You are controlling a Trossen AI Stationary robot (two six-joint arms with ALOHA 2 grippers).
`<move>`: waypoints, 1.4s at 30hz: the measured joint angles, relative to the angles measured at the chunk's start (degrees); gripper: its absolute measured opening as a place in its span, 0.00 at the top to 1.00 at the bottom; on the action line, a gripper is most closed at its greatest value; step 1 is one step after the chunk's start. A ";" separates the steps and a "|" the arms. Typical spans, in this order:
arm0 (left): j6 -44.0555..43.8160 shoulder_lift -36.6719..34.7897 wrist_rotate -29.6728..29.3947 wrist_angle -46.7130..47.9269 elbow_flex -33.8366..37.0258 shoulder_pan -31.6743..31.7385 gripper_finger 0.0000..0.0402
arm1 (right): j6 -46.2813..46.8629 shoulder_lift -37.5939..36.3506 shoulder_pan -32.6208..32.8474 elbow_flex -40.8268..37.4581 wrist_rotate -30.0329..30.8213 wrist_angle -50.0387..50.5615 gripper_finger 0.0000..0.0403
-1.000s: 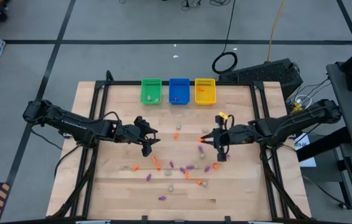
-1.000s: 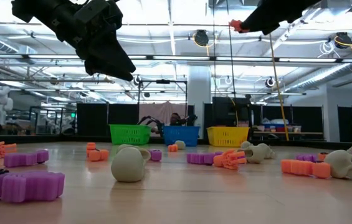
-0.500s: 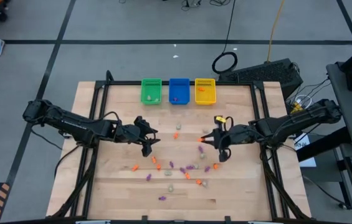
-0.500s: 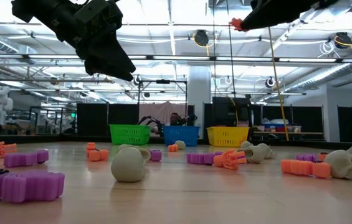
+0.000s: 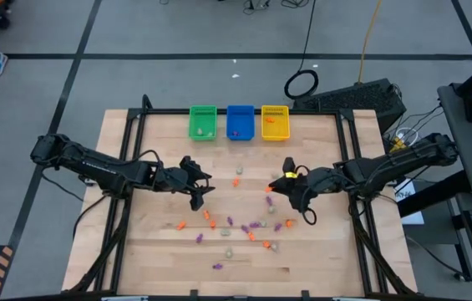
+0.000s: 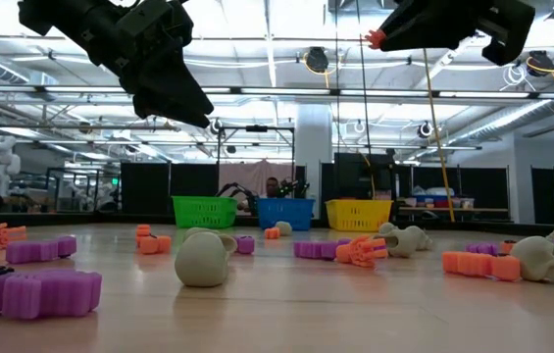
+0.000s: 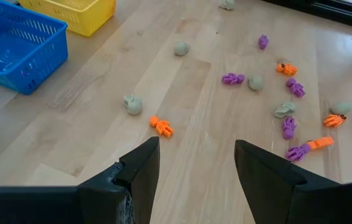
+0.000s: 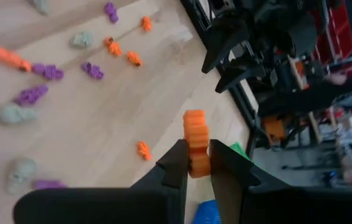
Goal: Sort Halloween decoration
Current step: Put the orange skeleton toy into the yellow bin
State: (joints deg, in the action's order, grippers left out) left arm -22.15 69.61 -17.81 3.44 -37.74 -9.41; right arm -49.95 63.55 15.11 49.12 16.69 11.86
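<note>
The left gripper point(image 5: 197, 197) hangs over the tabletop point(image 5: 160, 242) left of centre, fingers apart and holding nothing. Orange, purple and pale trinkets point(image 5: 248, 227) lie scattered across the middle and toward the near edge. Right of centre, the right gripper point(image 8: 199, 163) is lifted clear of the wood, clamped on an orange trinket point(image 8: 195, 140).

Two matte black jointed arms with looping cables, each pincer point(image 7: 194, 168) ending in angular dark fingers
</note>
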 joint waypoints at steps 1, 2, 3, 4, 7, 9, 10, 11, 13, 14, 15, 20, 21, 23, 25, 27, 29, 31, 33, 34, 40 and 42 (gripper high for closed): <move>0.00 -0.01 0.01 0.00 0.00 0.00 0.49 | -1.04 0.00 0.00 0.00 0.00 0.00 0.89; 0.00 -0.01 0.01 0.00 0.00 0.00 0.49 | -2.08 0.00 0.00 0.00 0.02 0.00 0.89; 0.00 0.00 0.00 0.00 0.00 0.00 0.49 | -2.94 0.00 0.00 0.00 0.02 -0.02 0.89; 0.00 0.00 0.01 0.00 0.00 0.00 0.49 | -3.82 0.00 0.00 0.00 0.02 -0.02 0.89; 0.00 0.00 0.01 0.00 0.00 0.00 0.49 | -6.11 0.00 0.00 0.00 0.02 -0.08 0.89; 0.00 -0.01 0.01 0.00 0.00 0.00 0.49 | -6.82 0.00 0.00 0.00 0.02 -0.52 0.89; 0.00 -0.01 0.01 0.00 0.00 0.00 0.49 | -6.91 0.00 0.00 0.00 0.02 -0.58 0.89; 0.00 0.01 0.01 0.02 0.00 0.00 0.49 | -6.93 0.00 0.00 0.00 0.02 -0.55 0.89; 0.00 0.00 0.01 0.01 0.00 0.00 0.49 | -6.91 0.00 0.00 0.00 0.02 -0.55 0.89; 0.00 0.01 0.00 0.02 0.00 0.00 0.49 | -6.83 0.00 0.00 0.00 0.02 -0.53 0.89; 0.00 -0.01 0.01 0.02 0.00 0.00 0.49 | -6.55 0.00 0.00 0.00 0.02 -0.52 0.89; 0.00 0.01 0.01 0.02 0.00 0.00 0.49 | -5.23 0.02 0.00 0.00 0.00 -0.48 0.89; 0.00 0.01 0.01 0.02 0.00 0.00 0.49 | -4.01 0.00 0.00 0.00 0.00 -0.50 0.89; 0.00 -0.01 0.01 0.02 0.00 0.00 0.49 | -1.10 0.00 0.00 0.00 0.00 -0.48 0.89; -0.01 0.00 0.01 0.02 0.00 0.00 0.49 | 2.36 0.00 0.00 0.00 -0.01 -0.48 0.89; -0.02 0.01 0.01 0.02 0.00 0.00 0.49 | 6.80 0.01 0.00 0.00 -0.02 -0.48 0.89; -0.02 0.01 0.01 0.02 0.00 0.00 0.49 | 11.76 0.00 0.00 0.00 -0.02 -0.48 0.89; -0.02 -0.01 0.01 0.02 0.00 0.00 0.49 | 16.62 0.02 0.00 0.00 -0.02 -0.47 0.89; -0.02 0.01 0.01 0.02 0.00 0.00 0.49 | 21.87 0.02 0.00 0.00 -0.15 -0.46 0.89; -0.02 0.00 0.01 0.02 0.00 0.00 0.49 | 24.57 0.02 0.00 0.00 -0.20 -0.48 0.89; -0.04 0.00 0.01 0.02 0.00 0.00 0.49 | 41.39 0.00 0.00 0.00 -0.24 -0.46 0.89; -0.07 -0.01 0.01 0.02 0.00 0.00 0.49 | 47.57 0.01 0.00 0.00 -0.26 -0.46 0.89</move>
State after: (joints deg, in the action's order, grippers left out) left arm -22.22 69.60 -17.80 3.46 -37.74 -9.41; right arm -2.38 63.56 15.11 49.12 16.43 11.40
